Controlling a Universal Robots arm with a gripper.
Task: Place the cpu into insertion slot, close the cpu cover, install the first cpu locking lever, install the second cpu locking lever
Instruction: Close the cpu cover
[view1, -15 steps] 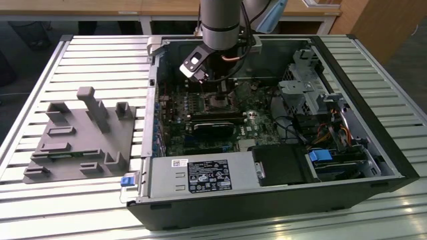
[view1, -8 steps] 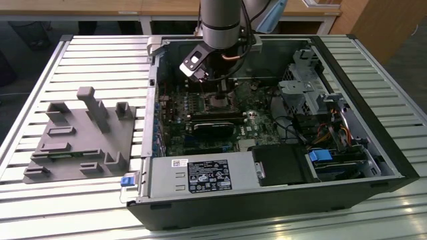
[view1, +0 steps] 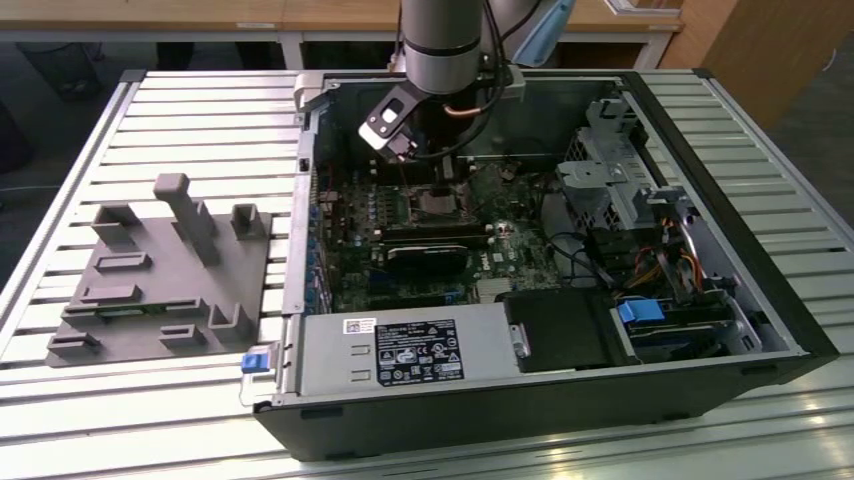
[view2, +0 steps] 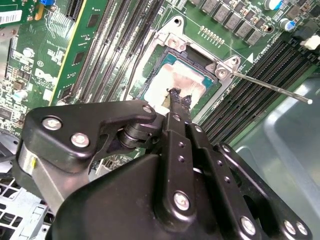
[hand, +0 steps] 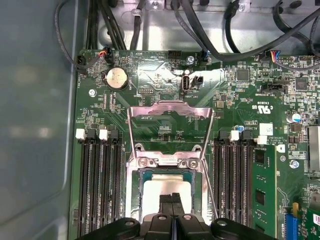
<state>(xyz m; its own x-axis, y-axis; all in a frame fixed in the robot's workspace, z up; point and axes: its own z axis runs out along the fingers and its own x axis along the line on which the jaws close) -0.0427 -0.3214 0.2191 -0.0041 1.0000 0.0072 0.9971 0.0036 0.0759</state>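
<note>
Upper middle of the exterior view, inside the open black metal computer case (view1: 441, 420), the grey arm reaches straight down onto the green circuit board. In both wrist views the black two-fingered gripper (view2: 175, 96) (hand: 172, 199) has its fingers pressed together with no gap and nothing between them. The tips sit right at the top face of the cpu, the small flat square chip with the pale silvery-beige lid (hand: 167, 186).

The chip lies flat inside the insertion slot, the square dark-rimmed socket (view2: 192, 55) between the banks of long black memory slots (hand: 100, 190). It looks level, with a teal edge showing evenly round it. Whether the tips actually touch it or hover just above, I can't tell.

The worry, to my eye, is pressure. If the chip isn't keyed home, a push from those closed tips could crush the socket contacts beneath it. A sideways drag could also scuff the lid or nudge the chip off square.

The cpu cover, a thin dark-silvery metal frame with a square window (hand: 150, 107), is swung fully open and stands tilted up beyond the socket, well out of the gripper's way. A thin bare steel locking lever (view2: 270, 86) juts out free beside the socket, and I'd say it could snag a finger or spring loose if clipped.

The lid itself looks smeared, with a dull beige patch across the metal.
</note>
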